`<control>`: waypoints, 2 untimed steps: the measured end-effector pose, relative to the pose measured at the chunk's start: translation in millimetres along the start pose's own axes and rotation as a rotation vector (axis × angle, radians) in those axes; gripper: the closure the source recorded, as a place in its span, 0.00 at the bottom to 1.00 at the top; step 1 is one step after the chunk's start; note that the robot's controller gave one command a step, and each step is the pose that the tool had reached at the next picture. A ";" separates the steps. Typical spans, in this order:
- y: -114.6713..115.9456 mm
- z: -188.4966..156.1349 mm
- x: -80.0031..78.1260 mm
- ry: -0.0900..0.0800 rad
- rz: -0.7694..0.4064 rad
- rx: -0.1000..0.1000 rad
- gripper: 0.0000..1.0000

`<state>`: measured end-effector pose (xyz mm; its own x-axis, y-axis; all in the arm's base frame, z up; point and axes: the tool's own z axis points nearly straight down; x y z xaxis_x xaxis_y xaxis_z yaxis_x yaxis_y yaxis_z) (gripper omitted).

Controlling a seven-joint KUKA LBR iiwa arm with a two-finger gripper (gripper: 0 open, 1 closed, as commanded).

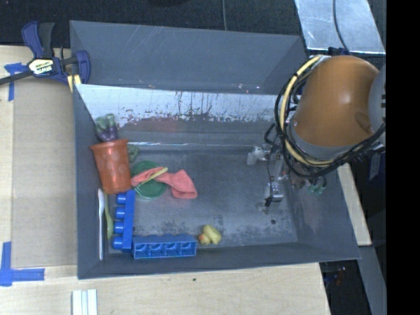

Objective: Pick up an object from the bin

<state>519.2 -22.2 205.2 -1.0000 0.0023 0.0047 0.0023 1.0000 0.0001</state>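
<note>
Camera view has my gripper [271, 199] over bare bin floor [230, 205]; open or closed, I cannot tell. Nearest me, off to my left and nearer the front, lies a small yellow lump [210, 235]. It is probably light and perhaps squashy, so I'd pinch across its middle.

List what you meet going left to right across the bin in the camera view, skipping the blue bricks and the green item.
orange cup → pink cloth → small yellow object → gripper
</note>
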 end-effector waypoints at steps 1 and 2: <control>0.0 -4.1 -1.7 -0.008 -0.001 0.000 0.00; 59.5 10.7 0.6 -0.009 -0.040 0.001 0.00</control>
<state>518.6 37.4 194.5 -0.9993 -0.0382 -0.0045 -0.0382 0.9993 -0.0012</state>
